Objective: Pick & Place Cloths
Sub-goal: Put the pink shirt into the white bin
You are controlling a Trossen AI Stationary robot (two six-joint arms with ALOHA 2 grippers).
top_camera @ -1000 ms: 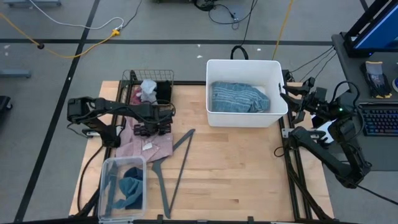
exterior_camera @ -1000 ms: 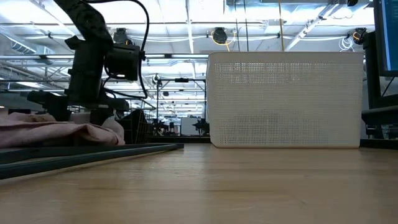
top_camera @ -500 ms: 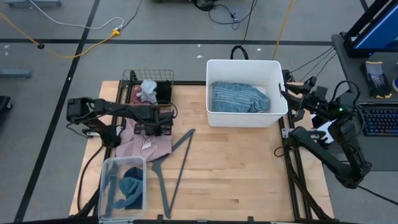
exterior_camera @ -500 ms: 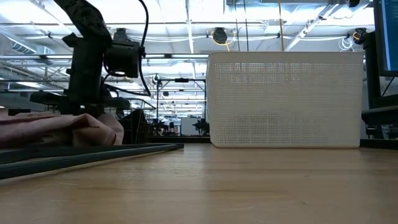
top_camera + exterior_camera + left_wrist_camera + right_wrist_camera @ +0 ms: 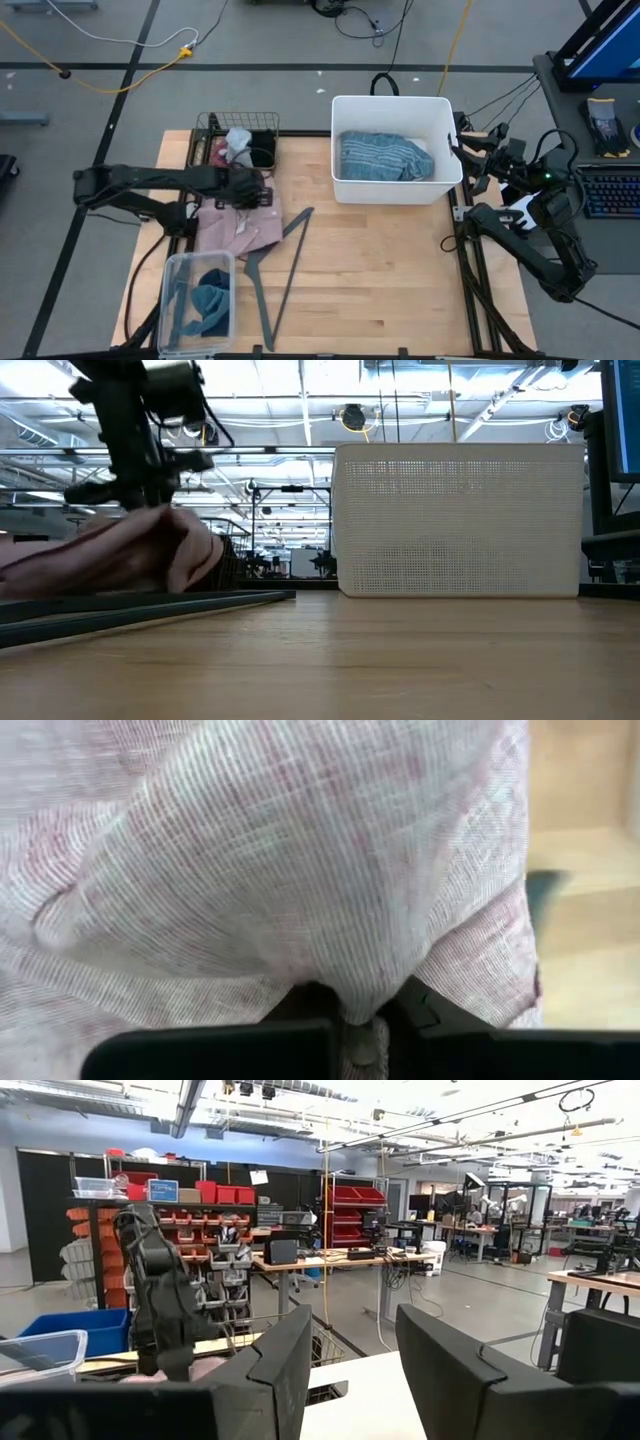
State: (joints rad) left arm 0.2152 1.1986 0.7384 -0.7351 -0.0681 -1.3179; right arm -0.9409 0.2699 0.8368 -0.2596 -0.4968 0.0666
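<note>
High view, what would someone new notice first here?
The left gripper is shut on the pink checked shirt at the table's left, bunching it upward. A white basket at the far edge holds a blue striped towel.

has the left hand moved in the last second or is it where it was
Yes. The left hand, shut on the pink checked shirt, has risen in the low view and pulled back toward the wire basket.

Past my right gripper [image 5: 352,1370], its two dark fingers [image 5: 283,1365] standing apart, I see the other arm [image 5: 165,1305] before red shelving [image 5: 215,1205] and workbenches [image 5: 340,1260].
</note>
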